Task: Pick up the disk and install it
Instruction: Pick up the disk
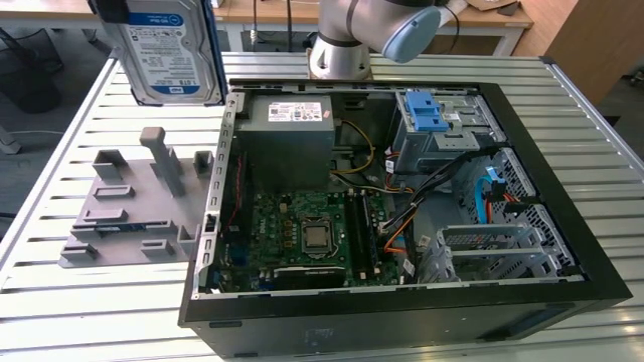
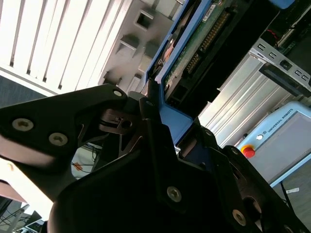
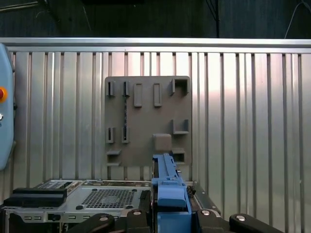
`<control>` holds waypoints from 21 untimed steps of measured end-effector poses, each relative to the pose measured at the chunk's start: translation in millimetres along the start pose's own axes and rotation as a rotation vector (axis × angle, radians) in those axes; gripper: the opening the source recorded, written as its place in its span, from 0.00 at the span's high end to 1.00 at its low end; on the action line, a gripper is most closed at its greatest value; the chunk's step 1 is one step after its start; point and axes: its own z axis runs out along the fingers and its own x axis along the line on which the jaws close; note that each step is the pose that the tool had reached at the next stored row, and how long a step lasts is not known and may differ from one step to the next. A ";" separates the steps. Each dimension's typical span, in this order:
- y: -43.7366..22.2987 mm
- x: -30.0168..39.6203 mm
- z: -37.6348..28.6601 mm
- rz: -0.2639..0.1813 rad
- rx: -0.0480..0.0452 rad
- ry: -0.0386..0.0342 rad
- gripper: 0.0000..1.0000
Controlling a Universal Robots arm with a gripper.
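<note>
The disk (image 1: 166, 49) hangs upright in the air above the table's far corner on the exterior view's left. Its blue-and-white label faces the camera and a blue frame runs along its edges. It is lifted clear of the grey holder plate (image 1: 131, 204). In the second wrist view my gripper (image 2: 160, 131) is shut on the disk (image 2: 194, 43), whose blue frame and green circuit board show edge-on. In the first wrist view the disk (image 3: 170, 184) stands edge-on between the black fingers (image 3: 136, 218), above the holder plate (image 3: 146, 121).
An open computer case (image 1: 403, 313) lies on the slatted metal table (image 1: 101, 317), holding a grey power-supply box (image 1: 286, 136), a motherboard (image 1: 312, 230) and a silver cage with a blue latch (image 1: 427, 113). The arm's base (image 1: 342, 45) stands behind the case. A teach pendant (image 2: 286, 131) lies nearby.
</note>
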 end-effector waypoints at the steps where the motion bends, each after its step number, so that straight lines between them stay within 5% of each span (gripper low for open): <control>1: -0.5 0.3 0.0 0.000 0.0000 0.0000 0.63; 13: -2.5 1.2 0.0 0.000 0.0000 0.0000 0.63; 21: -16.2 4.9 -0.4 0.000 -0.0006 -0.0001 0.63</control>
